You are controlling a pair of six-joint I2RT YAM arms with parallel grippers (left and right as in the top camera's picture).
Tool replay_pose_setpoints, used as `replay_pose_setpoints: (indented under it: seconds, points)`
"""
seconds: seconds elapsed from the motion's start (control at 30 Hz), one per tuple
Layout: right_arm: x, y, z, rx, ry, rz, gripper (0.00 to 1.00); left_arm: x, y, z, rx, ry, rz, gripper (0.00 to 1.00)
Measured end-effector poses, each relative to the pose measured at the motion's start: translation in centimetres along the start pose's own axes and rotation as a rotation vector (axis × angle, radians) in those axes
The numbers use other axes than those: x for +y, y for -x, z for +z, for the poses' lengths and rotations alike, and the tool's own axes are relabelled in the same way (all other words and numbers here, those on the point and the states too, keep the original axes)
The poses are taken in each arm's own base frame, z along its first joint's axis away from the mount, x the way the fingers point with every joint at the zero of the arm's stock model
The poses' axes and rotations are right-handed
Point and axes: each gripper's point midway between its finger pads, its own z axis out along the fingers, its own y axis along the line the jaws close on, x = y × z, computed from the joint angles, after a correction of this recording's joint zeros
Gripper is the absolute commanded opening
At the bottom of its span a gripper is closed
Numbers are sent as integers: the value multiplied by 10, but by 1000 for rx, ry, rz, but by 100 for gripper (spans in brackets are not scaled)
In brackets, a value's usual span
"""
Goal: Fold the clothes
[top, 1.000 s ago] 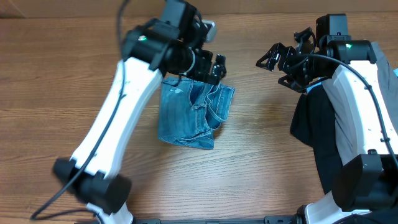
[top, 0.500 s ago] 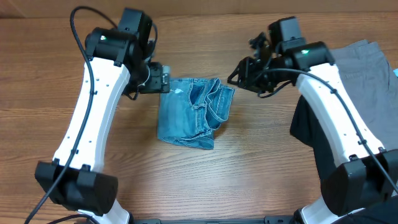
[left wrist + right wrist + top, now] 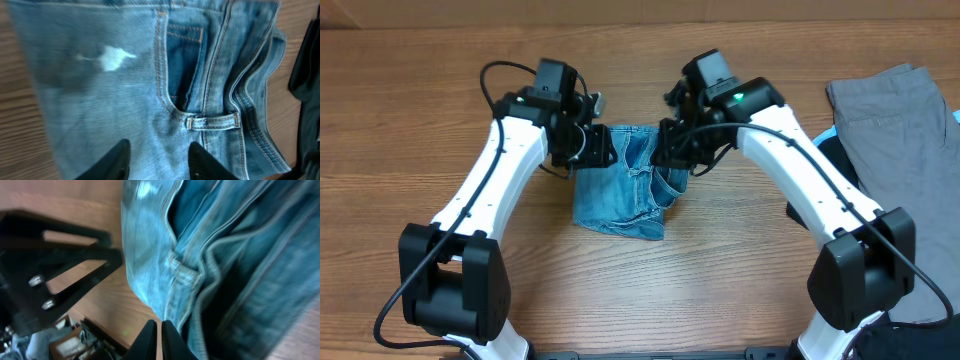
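Note:
The clothes in hand are light blue denim jeans (image 3: 625, 185), folded into a small bundle at the table's middle. My left gripper (image 3: 596, 146) sits at the bundle's upper left edge. In the left wrist view its fingers (image 3: 118, 159) stand apart, hovering above flat denim (image 3: 125, 75) near a pocket and belt loop (image 3: 212, 121). My right gripper (image 3: 672, 150) is at the upper right edge. In the right wrist view its jaws (image 3: 160, 335) are shut, tips beside the denim edge (image 3: 150, 255); no cloth shows between them.
A grey garment (image 3: 900, 140) lies at the right of the wooden table (image 3: 410, 120), with a black garment (image 3: 928, 340) partly under it and behind my right arm. The left gripper's black frame (image 3: 60, 275) shows in the right wrist view.
The right arm swung in from the right and the left one came down; they now meet at the jeans' top edge. Both grippers narrowed from wide open; the right one has shut.

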Motion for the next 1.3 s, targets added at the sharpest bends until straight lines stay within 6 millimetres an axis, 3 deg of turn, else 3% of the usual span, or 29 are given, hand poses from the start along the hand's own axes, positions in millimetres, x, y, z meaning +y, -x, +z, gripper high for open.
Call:
replay_pose_setpoints:
  seconds: [0.13,0.3,0.33,0.43,0.53,0.67,0.87,0.93,1.0,1.03,1.17,1.23,1.3]
  points:
    - [1,-5,13,29,-5,-8,7,5,-6,13,18,4,-20,26]
    - [-20,-8,43,71,-24,20,6,18,-9,36,59,22,-55,25]
    - [-26,-11,49,87,-32,30,7,21,-11,42,75,27,-63,26]
    - [-45,-21,66,129,-61,64,9,33,-21,58,131,54,-91,44]
    - [-65,-29,76,150,-126,101,11,47,-34,64,187,118,-152,43]
    - [-82,-37,86,162,-170,128,7,66,-50,59,247,199,-225,40]
    - [-85,-38,88,158,-181,167,4,87,-57,49,269,257,-310,43]
    - [-86,-37,88,152,-193,187,4,93,-59,45,275,270,-334,37]
    - [-90,-38,87,148,-213,203,4,100,-63,40,292,292,-365,18]
    - [-92,-39,86,150,-228,208,4,104,-66,37,303,306,-382,14]
    - [-105,-43,75,146,-323,233,4,113,-67,23,317,362,-399,18]
    - [-107,-41,64,123,-365,227,11,114,-58,17,292,375,-392,23]
    - [-102,-32,49,64,-381,206,43,110,-47,10,252,375,-378,36]
